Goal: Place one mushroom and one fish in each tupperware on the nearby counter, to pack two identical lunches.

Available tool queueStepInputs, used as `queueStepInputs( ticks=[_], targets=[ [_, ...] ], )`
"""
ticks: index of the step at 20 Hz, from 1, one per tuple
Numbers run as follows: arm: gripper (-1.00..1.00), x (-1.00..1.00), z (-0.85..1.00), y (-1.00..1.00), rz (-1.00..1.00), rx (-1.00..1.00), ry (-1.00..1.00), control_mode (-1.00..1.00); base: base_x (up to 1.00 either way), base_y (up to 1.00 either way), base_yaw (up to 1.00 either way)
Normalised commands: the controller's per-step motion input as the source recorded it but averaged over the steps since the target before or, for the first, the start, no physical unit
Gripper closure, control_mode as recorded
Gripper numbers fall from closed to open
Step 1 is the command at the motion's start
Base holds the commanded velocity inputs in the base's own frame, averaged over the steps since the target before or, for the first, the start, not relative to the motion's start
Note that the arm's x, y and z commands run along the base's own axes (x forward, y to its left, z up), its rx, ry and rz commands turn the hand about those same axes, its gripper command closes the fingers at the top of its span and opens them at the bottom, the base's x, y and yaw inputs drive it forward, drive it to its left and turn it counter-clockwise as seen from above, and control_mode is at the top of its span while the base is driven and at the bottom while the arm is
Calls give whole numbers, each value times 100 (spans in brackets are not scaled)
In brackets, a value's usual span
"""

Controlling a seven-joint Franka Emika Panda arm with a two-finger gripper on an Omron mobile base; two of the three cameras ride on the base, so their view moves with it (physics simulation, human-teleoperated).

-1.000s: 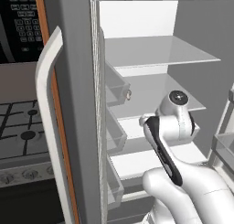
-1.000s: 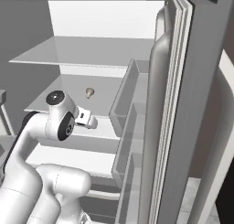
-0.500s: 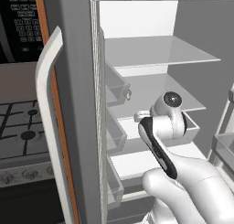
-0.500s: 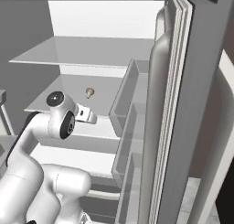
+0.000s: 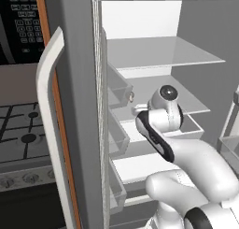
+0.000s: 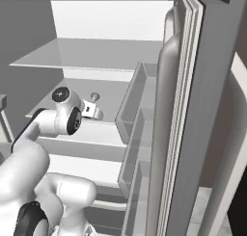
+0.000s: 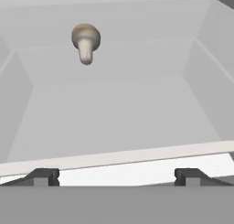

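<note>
The tool [image 7: 114,176], its fingers spread wide and empty, points into the open fridge toward a mushroom [image 7: 85,42] lying on the shelf [image 7: 114,113], well beyond the shelf's front lip. To grasp cleanly, advance over the lip, centre the stem between the fingers, then close gently around the cap-stem junction.
</note>
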Motion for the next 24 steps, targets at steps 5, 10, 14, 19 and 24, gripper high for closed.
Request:
queueStepInputs(
  ticks=[5, 10, 14, 19, 24],
  targets=[
    [-100, 51, 0, 25, 0, -3, 0, -100, 0, 0, 0],
    [-100, 46, -1, 21, 0, -2, 0, -100, 0, 0, 0],
    [-100, 43, -6, 3, 0, 0, 0, -100, 0, 0, 0],
    [-100, 31, -7, 0, 0, 0, -1, -100, 0, 0, 0],
    [-100, 24, -11, 0, 0, 0, -3, -100, 0, 0, 0]
  ],
)
